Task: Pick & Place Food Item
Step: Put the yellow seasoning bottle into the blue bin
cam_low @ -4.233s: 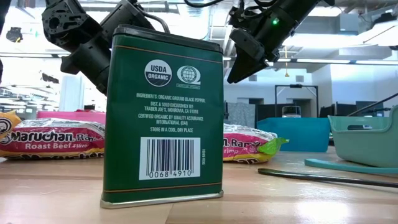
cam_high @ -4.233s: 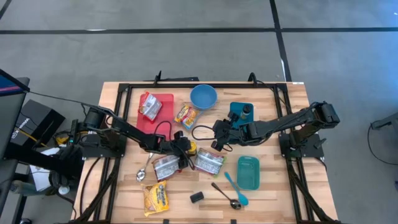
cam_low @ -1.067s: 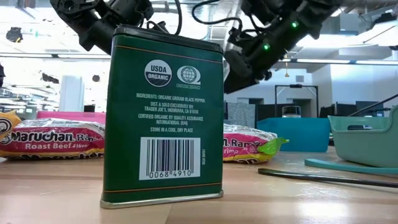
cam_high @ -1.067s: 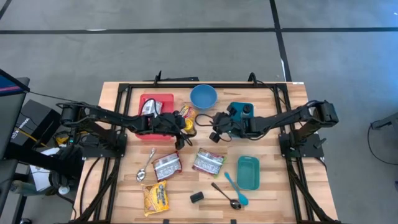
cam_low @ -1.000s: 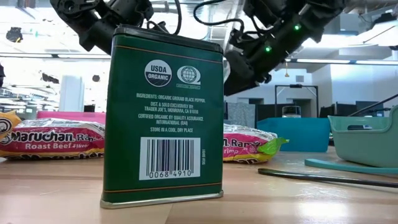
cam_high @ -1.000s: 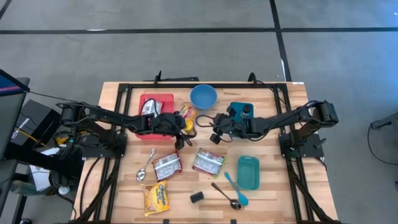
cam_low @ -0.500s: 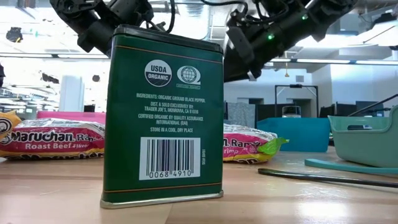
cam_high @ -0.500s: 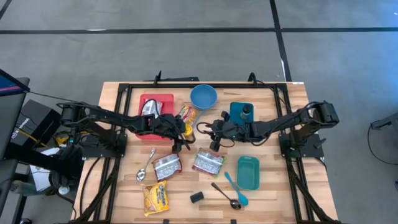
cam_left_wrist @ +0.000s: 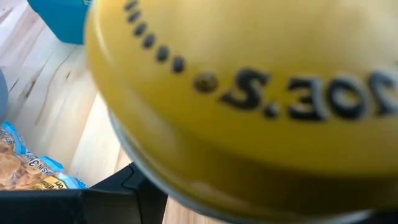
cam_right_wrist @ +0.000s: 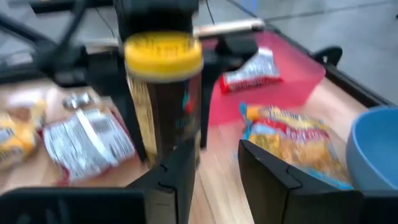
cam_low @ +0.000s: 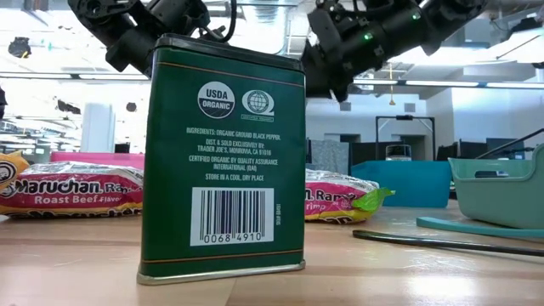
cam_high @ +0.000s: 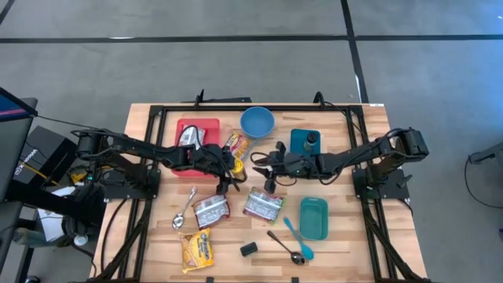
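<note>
Above the wooden counter's (cam_high: 157,228) middle, the left gripper (cam_high: 225,167) clasps a dark, yellow-lidded jar (cam_right_wrist: 165,93) aloft. Facing it, the right gripper (cam_right_wrist: 211,165) stands parted, empty. Picking looks done; placing remains.

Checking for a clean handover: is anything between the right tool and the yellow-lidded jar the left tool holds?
Nothing visible. The right tool faces the jar directly, with only bare table between; the snack packet lies off to one side. The left tool holds the jar upright.
</note>
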Robot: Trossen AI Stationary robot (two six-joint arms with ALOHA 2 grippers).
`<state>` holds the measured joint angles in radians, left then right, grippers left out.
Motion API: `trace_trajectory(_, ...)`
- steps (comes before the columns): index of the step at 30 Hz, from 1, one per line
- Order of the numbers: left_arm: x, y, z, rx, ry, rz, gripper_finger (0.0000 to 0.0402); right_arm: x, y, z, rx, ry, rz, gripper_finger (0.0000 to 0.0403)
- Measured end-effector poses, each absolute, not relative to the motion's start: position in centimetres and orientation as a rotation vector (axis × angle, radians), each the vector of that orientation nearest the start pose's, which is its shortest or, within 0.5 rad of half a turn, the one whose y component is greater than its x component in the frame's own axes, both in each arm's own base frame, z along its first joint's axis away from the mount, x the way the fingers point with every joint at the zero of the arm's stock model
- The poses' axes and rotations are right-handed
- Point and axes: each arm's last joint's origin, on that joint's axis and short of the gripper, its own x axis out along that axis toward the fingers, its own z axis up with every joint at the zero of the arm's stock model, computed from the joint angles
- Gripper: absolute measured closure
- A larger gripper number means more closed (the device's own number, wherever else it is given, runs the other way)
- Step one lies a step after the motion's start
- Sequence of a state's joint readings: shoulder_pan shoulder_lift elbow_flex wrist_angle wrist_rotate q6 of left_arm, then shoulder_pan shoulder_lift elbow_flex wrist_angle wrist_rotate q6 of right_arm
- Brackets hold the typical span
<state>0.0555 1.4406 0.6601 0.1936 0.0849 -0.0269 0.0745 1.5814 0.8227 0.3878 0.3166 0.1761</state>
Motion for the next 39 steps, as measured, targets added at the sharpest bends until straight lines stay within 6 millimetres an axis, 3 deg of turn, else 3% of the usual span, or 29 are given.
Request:
trace_trajectory(13, 28.23, 1.33, 18.22, -0.067, 0.583, -0.020, 0.0186, 33.32, 1.74, 21.39, 0.191, 0.285, -0.166, 0.0277)
trace_trajectory(17, 28.31, 1.33, 18.34, -0.066, 0.569, -0.020, 0.0186, 33.35, 1.88, 21.42, 0.166, 0.289, -0.115, 0.0251)
trace_trajectory(27, 28.39, 1.33, 18.48, -0.064, 0.552, -0.021, 0.0186, 33.61, 1.90, 21.76, 0.094, 0.239, -0.099, 0.0140)
trace_trajectory(39, 28.78, 0.85, 19.12, -0.051, 0.476, -0.039, 0.0185, 33.64, 1.45, 21.77, 0.076, 0.235, -0.109, 0.0127)
